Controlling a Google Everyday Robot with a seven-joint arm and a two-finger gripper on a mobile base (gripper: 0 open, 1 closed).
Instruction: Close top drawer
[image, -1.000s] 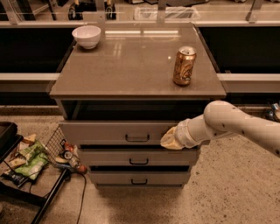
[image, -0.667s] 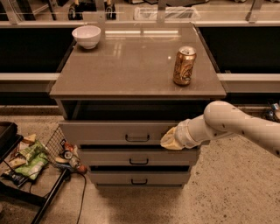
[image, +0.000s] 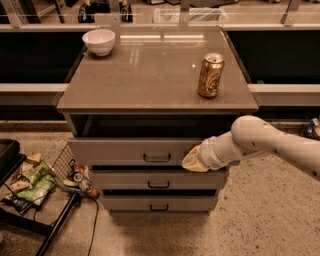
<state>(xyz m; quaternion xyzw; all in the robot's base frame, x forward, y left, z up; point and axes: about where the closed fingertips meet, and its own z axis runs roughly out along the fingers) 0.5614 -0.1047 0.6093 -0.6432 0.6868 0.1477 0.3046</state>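
Note:
The top drawer (image: 120, 151) of the grey cabinet is pulled out a little, with a dark gap above its flat front. Its small dark loop handle (image: 157, 158) sits at the centre. My gripper (image: 192, 160) comes in from the right on a white arm and rests against the right part of the drawer front, just right of the handle. Its tip is a pale yellowish bundle touching the front.
A white bowl (image: 99, 41) and a gold can (image: 210, 75) stand on the cabinet top (image: 150, 75). Two shallower drawers (image: 158, 181) sit below. A wire rack with snack bags (image: 35, 182) stands on the floor at left. Speckled floor lies to the right.

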